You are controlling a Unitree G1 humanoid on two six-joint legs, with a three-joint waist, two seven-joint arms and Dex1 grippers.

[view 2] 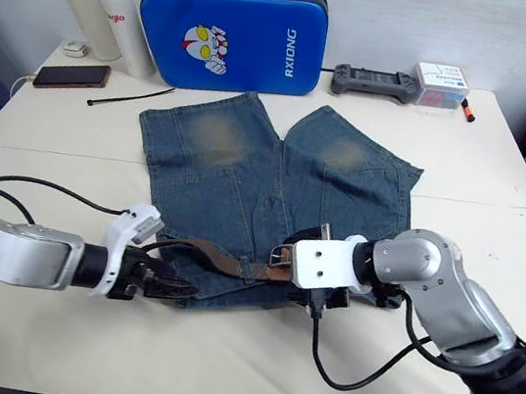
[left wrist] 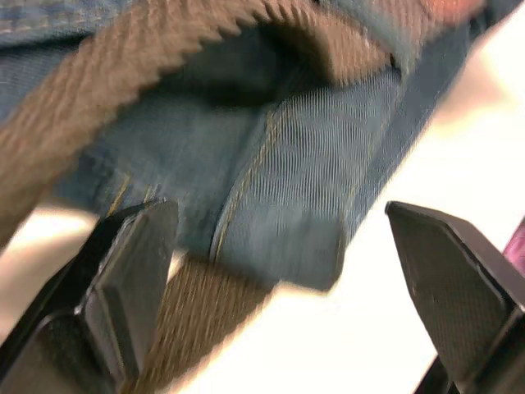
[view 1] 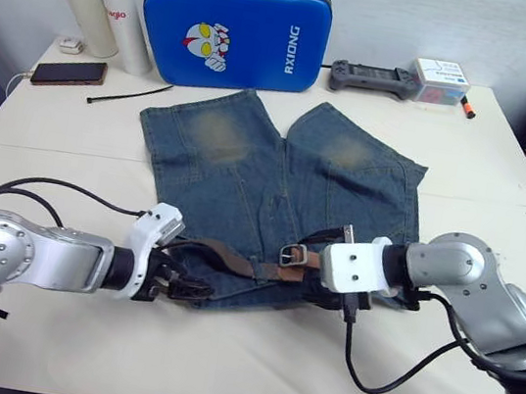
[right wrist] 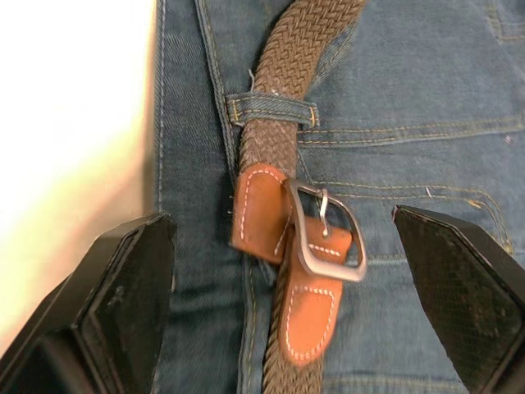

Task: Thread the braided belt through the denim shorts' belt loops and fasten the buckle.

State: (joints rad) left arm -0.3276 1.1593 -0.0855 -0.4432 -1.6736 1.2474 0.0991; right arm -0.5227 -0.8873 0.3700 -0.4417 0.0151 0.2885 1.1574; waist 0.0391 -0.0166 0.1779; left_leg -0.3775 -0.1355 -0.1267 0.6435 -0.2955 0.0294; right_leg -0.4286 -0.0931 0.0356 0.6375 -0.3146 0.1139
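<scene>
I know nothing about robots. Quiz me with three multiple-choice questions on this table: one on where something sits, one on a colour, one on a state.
1. Where does the buckle lie?
A. on the denim shorts
B. on the phone
C. on the bare table

2. What colour is the padded case behind the shorts?
A. red
B. blue
C. green

3. How do the right gripper jaws stand?
A. shut on the buckle
B. shut on a bottle
C. open, either side of the buckle

Answers:
1 A, the buckle rests on denim by a belt loop.
2 B, its front is bright blue.
3 C, both black jaws stand apart, touching nothing.
</scene>
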